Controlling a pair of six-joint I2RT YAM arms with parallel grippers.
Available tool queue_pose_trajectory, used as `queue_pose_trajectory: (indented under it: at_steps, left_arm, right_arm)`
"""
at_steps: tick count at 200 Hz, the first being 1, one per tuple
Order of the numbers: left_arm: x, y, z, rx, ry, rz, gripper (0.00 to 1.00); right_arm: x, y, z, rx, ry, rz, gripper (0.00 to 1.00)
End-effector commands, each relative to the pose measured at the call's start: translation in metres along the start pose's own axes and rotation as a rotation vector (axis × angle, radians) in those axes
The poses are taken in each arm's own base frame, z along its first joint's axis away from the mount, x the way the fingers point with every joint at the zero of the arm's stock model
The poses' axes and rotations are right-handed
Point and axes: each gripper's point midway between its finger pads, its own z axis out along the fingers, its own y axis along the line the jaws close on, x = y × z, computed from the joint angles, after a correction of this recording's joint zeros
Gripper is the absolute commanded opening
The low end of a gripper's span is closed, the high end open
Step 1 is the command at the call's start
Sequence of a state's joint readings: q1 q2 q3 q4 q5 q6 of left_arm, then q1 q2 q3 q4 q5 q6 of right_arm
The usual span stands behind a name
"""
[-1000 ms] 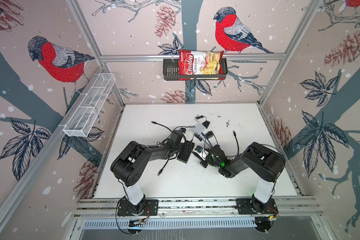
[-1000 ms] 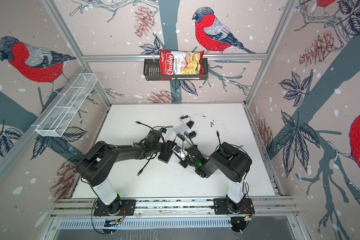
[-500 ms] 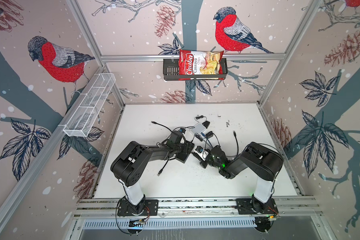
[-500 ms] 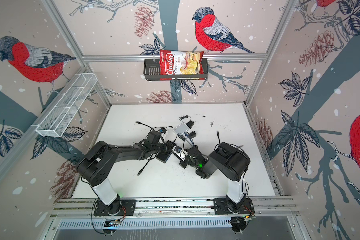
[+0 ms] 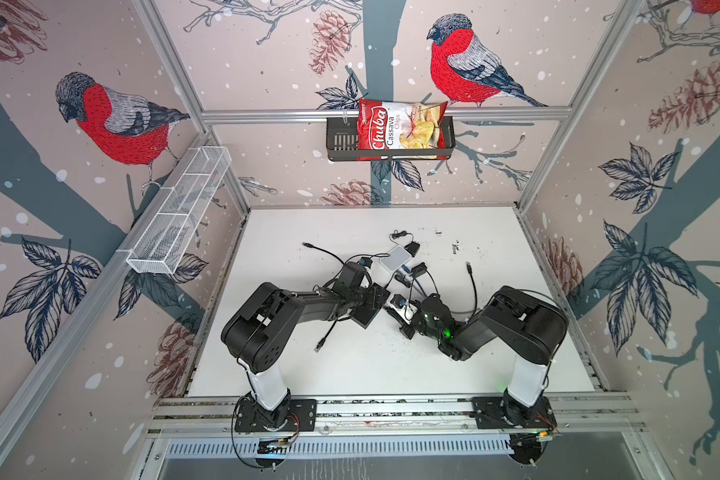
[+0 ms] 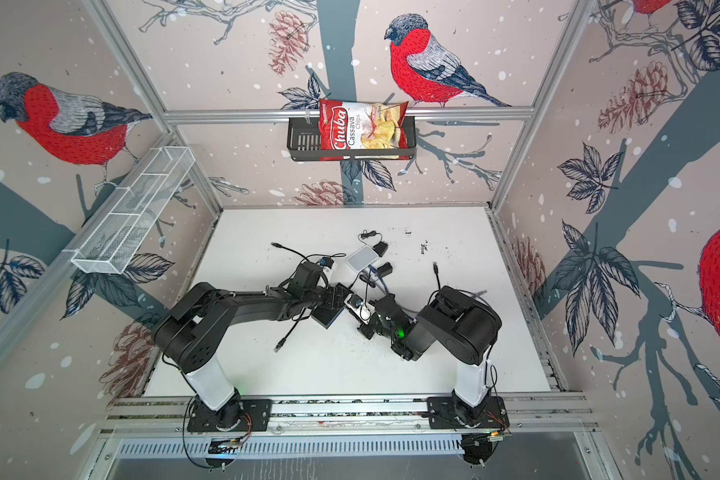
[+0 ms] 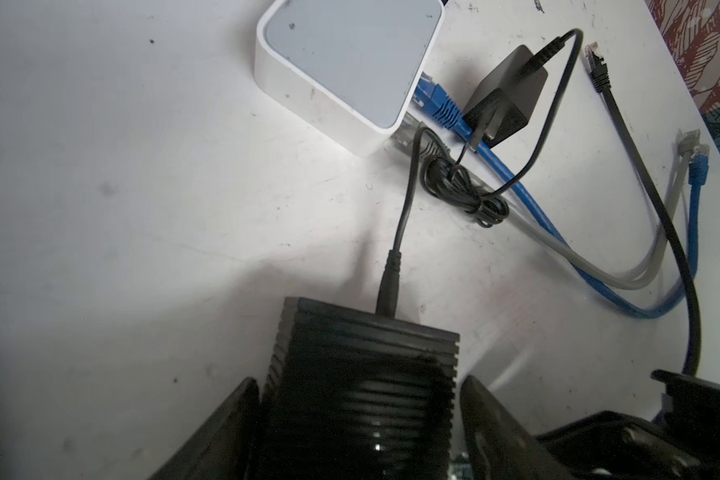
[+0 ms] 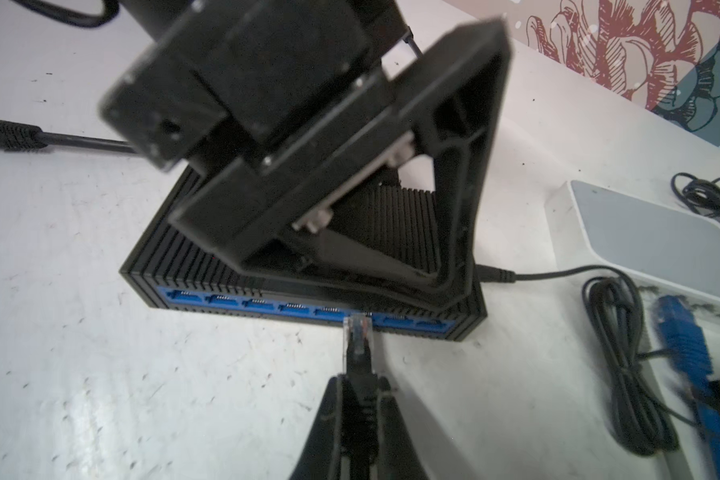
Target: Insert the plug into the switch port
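Left gripper, spread wide, clamps the black ribbed switch. Right gripper, nearly closed, pinches the clear-tipped black plug at the switch's blue ports; insertion depth indiscernible.

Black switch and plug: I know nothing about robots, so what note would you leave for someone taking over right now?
Left hand: closed on the black switch, bracing it on the table.
Right hand: shut on the plug.
Done: plug lined up, its tip at the mouth of a socket in the blue port row.
Left: push it in until seated, then release.
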State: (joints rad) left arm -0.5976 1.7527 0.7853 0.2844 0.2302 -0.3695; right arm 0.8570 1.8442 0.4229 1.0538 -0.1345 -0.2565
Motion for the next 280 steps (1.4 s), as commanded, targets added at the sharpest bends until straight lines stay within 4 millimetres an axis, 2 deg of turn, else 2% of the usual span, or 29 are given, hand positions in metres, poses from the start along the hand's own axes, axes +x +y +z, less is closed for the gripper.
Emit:
queue_pose_trajectory:
  at_steps: [1, 56, 141, 195, 255, 280]
  left_arm:
    - [0.000, -0.002, 0.000, 0.009, -0.001, 0.001, 0.75]
    - [0.000, -0.001, 0.000, 0.005, -0.001, 0.002, 0.75]
    - [0.000, -0.002, -0.002, 0.009, 0.000, 0.003, 0.75]
    - [0.000, -0.003, -0.001, 0.017, 0.002, 0.007, 0.75]
    - [0.000, -0.004, -0.002, 0.024, -0.003, -0.014, 0.74]
    - [0.001, -0.008, -0.002, 0.047, -0.009, -0.025, 0.74]
  right_arm:
    - [0.001, 0.003, -0.003, 0.004, 0.011, -0.007, 0.06]
    - [0.001, 0.010, -0.008, -0.013, 0.002, -0.015, 0.06]
    - [-0.016, 0.007, 0.003, -0.013, -0.054, -0.020, 0.06]
    - [-0.012, 0.002, 0.007, 0.018, -0.047, -0.001, 0.06]
    - [-0.024, -0.010, 0.004, 0.091, -0.105, 0.049, 0.06]
    - [-0.022, -0.011, 0.007, 0.095, -0.097, 0.058, 0.06]
